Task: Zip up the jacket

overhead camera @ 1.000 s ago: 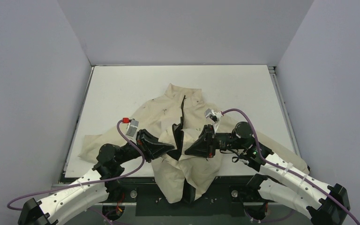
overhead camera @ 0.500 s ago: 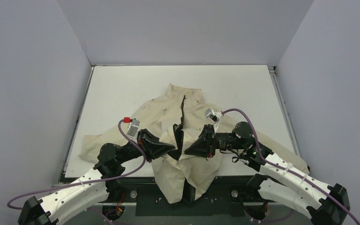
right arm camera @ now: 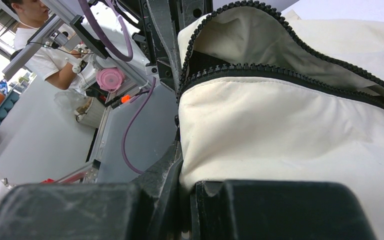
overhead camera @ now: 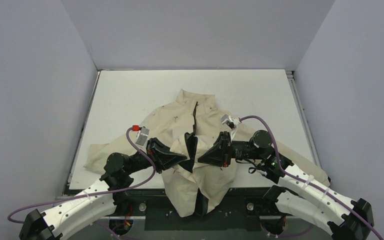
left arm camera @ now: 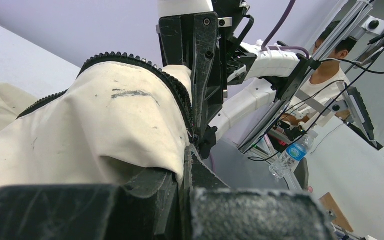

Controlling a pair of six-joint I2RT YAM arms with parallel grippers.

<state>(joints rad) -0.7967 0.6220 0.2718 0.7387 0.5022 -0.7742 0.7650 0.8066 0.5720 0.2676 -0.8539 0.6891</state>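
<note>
The cream jacket [overhead camera: 180,116] lies on the white table, collar at the far end, hem hanging over the near edge. Its black front zipper [overhead camera: 195,111] is open along the middle. My left gripper [overhead camera: 184,156] is shut on the left front edge of the jacket; in the left wrist view the cream cloth [left arm camera: 110,125] with its zipper teeth [left arm camera: 130,57] bulges above the closed jaws. My right gripper [overhead camera: 201,159] is shut on the right front edge; in the right wrist view the cloth [right arm camera: 290,130] and zipper teeth [right arm camera: 280,70] rise from the jaws. The two grippers face each other, close together.
The white table [overhead camera: 130,90] is walled by grey panels on three sides. The jacket's left sleeve [overhead camera: 100,152] reaches the table's left edge, the right sleeve [overhead camera: 305,165] the right near corner. Purple cables [overhead camera: 145,172] loop over both arms.
My right arm has shifted slightly right; the pinched cloth fold between the grippers has changed shape slightly. The left arm stays nearly still.
</note>
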